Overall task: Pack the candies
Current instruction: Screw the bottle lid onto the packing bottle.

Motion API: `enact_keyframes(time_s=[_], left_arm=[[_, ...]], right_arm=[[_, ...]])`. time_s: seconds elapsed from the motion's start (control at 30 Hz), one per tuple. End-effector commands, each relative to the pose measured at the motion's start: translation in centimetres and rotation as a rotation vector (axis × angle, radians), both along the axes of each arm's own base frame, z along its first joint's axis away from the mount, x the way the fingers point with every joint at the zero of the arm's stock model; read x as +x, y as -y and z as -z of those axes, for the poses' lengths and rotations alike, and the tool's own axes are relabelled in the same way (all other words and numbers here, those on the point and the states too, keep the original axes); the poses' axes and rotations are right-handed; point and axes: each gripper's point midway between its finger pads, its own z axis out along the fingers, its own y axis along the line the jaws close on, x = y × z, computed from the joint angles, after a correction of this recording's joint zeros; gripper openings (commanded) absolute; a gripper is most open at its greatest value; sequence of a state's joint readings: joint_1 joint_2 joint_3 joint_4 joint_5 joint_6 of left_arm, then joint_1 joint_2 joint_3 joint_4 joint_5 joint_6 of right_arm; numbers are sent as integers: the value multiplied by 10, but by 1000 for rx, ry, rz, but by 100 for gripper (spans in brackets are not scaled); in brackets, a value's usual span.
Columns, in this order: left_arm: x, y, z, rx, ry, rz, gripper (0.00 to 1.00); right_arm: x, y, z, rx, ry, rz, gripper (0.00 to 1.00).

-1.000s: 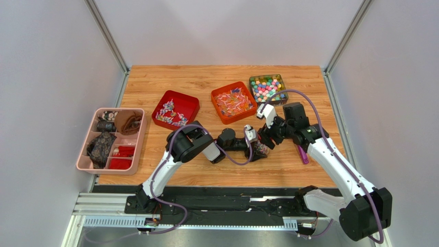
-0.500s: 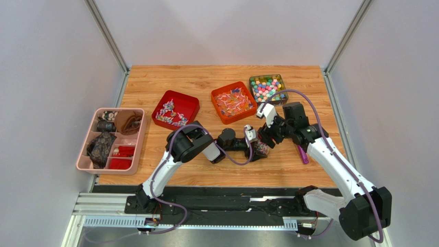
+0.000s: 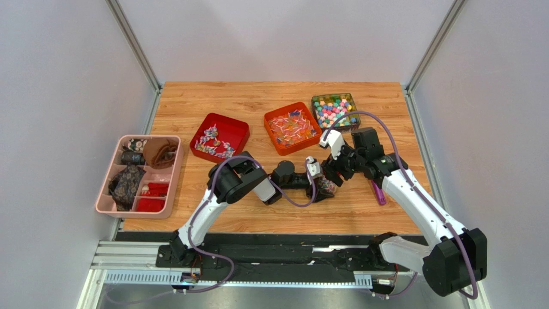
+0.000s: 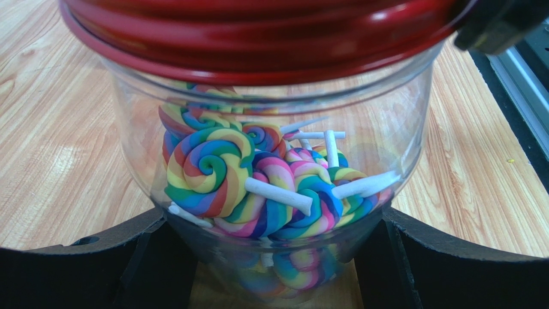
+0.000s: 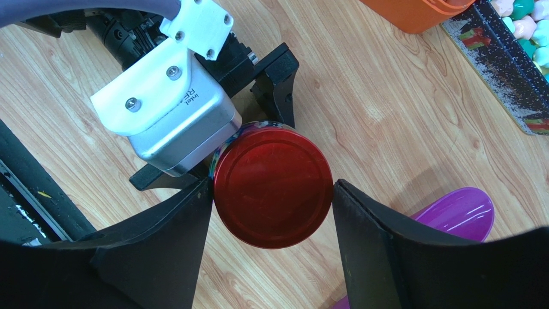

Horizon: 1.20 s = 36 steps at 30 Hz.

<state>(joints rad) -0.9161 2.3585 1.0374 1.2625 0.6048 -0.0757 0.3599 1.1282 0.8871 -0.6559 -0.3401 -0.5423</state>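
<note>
Top external: wood tbl (image 3: pixel 212 96), grey walls (image 3: pixel 283 38)

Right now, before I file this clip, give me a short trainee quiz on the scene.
1. True or false: the jar stands open, with no lid.
2. What is inside the jar? A) gumdrops B) swirl lollipops C) nothing
3. Complete: the ___ hand holds the jar.
Key: 1 false, the red lid sits on it; 2 B; 3 the left hand.
</note>
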Motion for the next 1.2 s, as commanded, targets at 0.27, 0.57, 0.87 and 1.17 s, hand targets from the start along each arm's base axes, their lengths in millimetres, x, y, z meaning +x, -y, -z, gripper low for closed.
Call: enact_keyframes(time_s=[0.27, 0.57, 0.87, 1.17], left_arm=[[-7, -4, 29, 77, -76, 13, 58], [-7, -4, 29, 78, -72, 14, 58], [-9, -4, 33, 95, -29, 9, 53], [-8, -3, 37, 111, -22, 2, 53]], right_arm=[[-14, 7, -15, -17, -51, -8, 94], [1, 16, -40, -6, 17, 39, 93], [32, 10, -42, 135, -109, 58, 58], [27, -2, -21, 171, -260, 10, 47]])
